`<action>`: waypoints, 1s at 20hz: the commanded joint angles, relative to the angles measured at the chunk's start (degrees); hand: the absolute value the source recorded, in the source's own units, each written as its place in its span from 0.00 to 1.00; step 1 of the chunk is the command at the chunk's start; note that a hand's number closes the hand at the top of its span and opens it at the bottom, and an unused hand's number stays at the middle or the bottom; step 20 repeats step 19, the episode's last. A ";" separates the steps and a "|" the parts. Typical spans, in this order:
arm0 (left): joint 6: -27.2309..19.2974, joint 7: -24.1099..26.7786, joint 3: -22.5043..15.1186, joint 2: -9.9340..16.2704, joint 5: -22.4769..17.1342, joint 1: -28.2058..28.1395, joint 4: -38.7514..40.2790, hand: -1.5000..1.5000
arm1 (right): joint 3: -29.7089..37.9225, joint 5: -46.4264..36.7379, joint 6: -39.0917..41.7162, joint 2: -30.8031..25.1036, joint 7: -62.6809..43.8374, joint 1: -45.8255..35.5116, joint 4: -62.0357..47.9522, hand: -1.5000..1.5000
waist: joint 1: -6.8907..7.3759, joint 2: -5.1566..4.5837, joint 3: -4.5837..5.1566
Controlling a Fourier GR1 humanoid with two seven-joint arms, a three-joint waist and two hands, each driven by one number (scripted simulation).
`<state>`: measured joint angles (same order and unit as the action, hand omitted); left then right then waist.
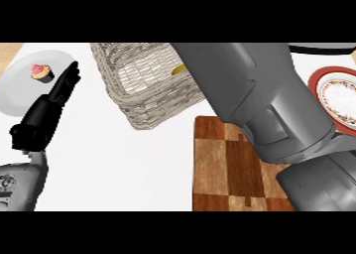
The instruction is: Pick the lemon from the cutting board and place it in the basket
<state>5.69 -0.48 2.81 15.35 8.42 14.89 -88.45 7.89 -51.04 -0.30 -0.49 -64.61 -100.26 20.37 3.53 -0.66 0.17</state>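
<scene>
A: Lemon (179,69): only a small yellow sliver shows, inside the wicker basket (140,101), at the edge of the big grey right forearm (261,99) that reaches across it. I cannot tell whether it rests on the basket floor or is held.

B: And the hands?

A: The right hand is hidden behind its own forearm, so I cannot tell how it stands. The left hand (52,106) rests at the left with fingers straight, holding nothing, beside a white plate (12,92) carrying a cupcake (41,72).

B: What could go wrong?

A: In my judgement, the forearm sits over the basket rim; pulling back carelessly could drag or tip the basket. The wooden cutting board (224,168) lies just below it on the white bench (122,168).

B: Any writing?

A: None is legible. A red-rimmed patterned plate (349,101) sits at the right; no labels or brands.
</scene>
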 commanded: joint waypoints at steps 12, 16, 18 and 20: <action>-0.22 0.89 1.77 0.46 -0.59 -2.22 -0.71 0.50 | 1.43 -9.38 -36.04 -3.20 -8.20 2.60 7.55 0.00 | -2.83 0.87 -0.10; -0.29 -0.89 3.40 1.72 -0.98 -3.44 -1.96 0.50 | 1.80 -13.70 -39.29 -6.48 -9.68 5.74 10.53 0.00 | -4.64 1.75 -0.23; -1.61 -0.27 2.82 0.32 -0.11 -4.33 -1.02 0.50 | 1.74 -16.04 -42.52 -4.99 -10.71 8.05 12.67 0.00 | -5.39 1.75 -0.20; -1.19 1.07 4.35 1.30 -0.71 -4.21 1.44 0.50 | 2.39 -16.07 -40.66 -5.16 -11.53 7.70 14.59 0.00 | -6.95 2.22 -0.18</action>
